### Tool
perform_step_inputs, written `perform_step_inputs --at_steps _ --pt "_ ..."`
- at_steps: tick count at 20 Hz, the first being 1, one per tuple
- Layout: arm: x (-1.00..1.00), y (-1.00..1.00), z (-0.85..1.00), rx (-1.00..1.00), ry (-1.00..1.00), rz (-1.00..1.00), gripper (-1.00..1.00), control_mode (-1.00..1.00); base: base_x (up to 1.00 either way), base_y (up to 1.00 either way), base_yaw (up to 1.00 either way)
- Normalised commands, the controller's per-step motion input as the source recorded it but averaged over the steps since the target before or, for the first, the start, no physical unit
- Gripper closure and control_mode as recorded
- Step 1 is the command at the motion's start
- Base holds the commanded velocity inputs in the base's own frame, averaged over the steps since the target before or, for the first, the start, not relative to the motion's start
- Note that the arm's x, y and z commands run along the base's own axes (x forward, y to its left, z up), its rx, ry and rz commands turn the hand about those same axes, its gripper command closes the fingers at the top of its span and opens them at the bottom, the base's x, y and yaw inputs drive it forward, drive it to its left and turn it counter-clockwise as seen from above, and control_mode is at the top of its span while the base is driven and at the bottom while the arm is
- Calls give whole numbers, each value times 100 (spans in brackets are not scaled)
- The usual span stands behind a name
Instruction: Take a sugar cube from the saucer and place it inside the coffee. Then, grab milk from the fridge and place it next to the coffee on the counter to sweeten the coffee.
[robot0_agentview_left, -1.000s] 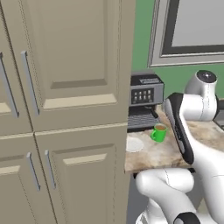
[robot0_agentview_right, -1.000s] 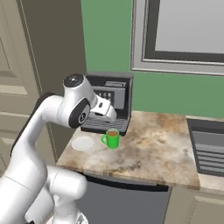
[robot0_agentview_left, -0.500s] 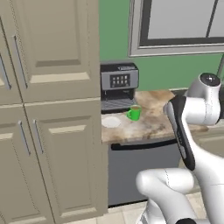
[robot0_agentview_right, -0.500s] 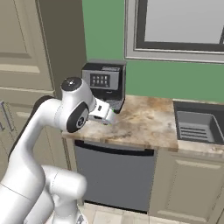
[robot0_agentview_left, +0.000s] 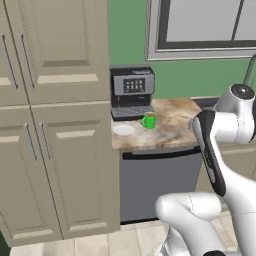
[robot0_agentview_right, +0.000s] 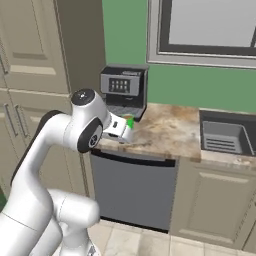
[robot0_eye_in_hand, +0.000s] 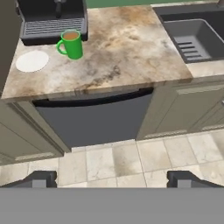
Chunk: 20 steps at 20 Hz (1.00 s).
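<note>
The coffee (robot0_eye_in_hand: 71, 43), a green mug holding brown liquid, stands on the counter (robot0_eye_in_hand: 127, 48) in front of the coffee machine. Just left of it lies the white saucer (robot0_eye_in_hand: 32, 61), whose top looks bare. My gripper (robot0_eye_in_hand: 112, 180) is open and holds nothing; it hangs over the floor, well back from the counter's front edge. From the left base view the mug (robot0_agentview_left: 148, 120) and saucer (robot0_agentview_left: 123, 130) sit at the counter's left end. The sugar cube, the milk and the fridge are out of view.
A black and silver coffee machine (robot0_agentview_left: 131, 91) stands at the back of the counter. A sink (robot0_eye_in_hand: 197, 37) is set in on the right. A grey dishwasher front (robot0_agentview_left: 160, 180) sits under the counter, and tall beige cabinets (robot0_agentview_left: 55, 125) stand to the left.
The whole picture has shifted: the base has backed away from the counter, so mug and saucer look farther off. The gripper has stayed open.
</note>
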Motion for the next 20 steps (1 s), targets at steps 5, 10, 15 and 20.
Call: perform_step_inputs --at_steps 5,10,15,20 --pt "0 0 0 0 0 0 -100 100 -21 -26 20" --pt "0 0 0 0 0 0 -100 100 -33 -24 28" --pt "0 0 0 0 0 0 -100 100 -40 -23 72" --pt "0 0 0 0 0 0 -100 100 -13 -6 100"
